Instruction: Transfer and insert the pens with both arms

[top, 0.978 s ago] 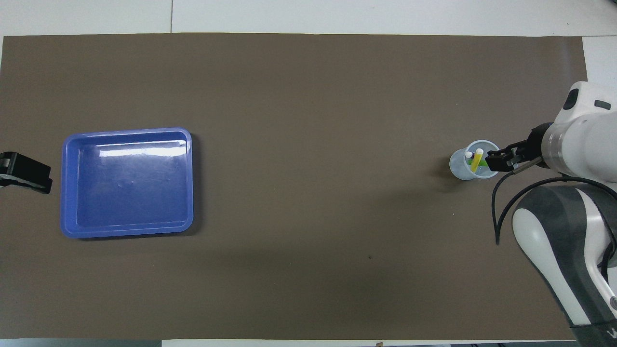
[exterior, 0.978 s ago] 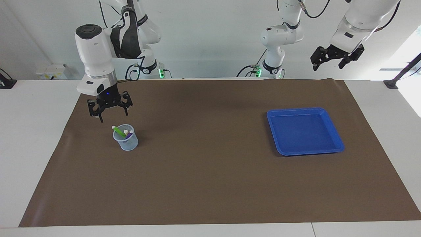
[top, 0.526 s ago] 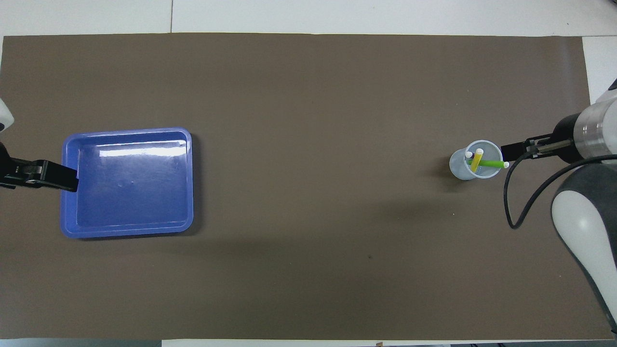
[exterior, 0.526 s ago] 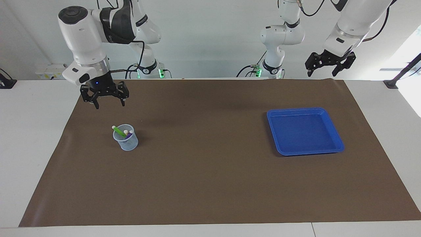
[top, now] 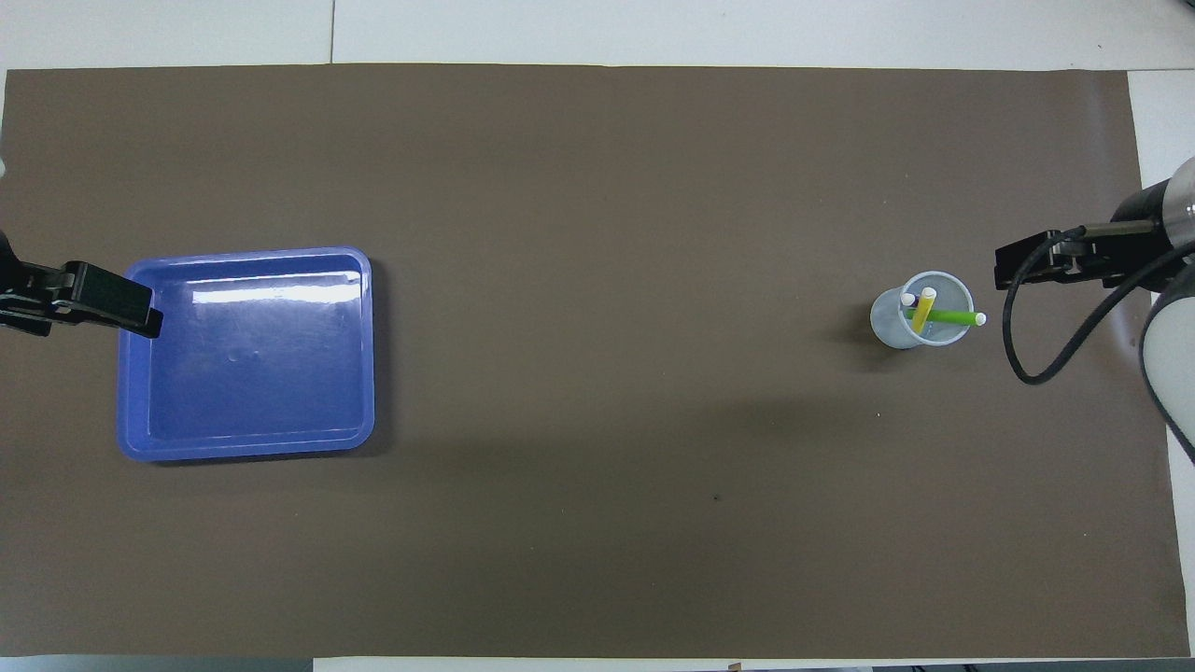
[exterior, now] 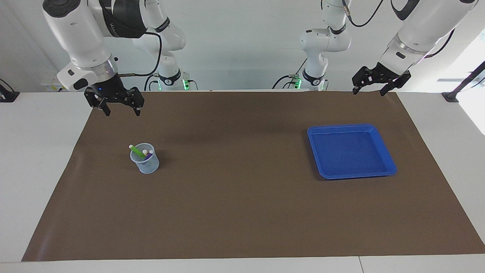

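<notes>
Three pens stand in a small clear cup [exterior: 144,163] [top: 887,322] toward the right arm's end of the brown mat: a green pen [exterior: 136,151] [top: 948,316], a yellow pen [top: 922,311] and a purple pen [exterior: 148,155], each with a pale tip. My right gripper [exterior: 122,112] [top: 1018,264] hangs open and empty above the mat, up and away from the cup. My left gripper [exterior: 368,92] [top: 112,303] is also open and empty, raised near the end of the blue tray.
An empty blue tray [exterior: 386,155] [top: 245,254] lies on the mat [exterior: 242,212] toward the left arm's end. White table borders the mat on all sides.
My right gripper has risen from just above the cup and drawn back toward its base. My left gripper has swung in and come lower. Pens and cup have not moved.
</notes>
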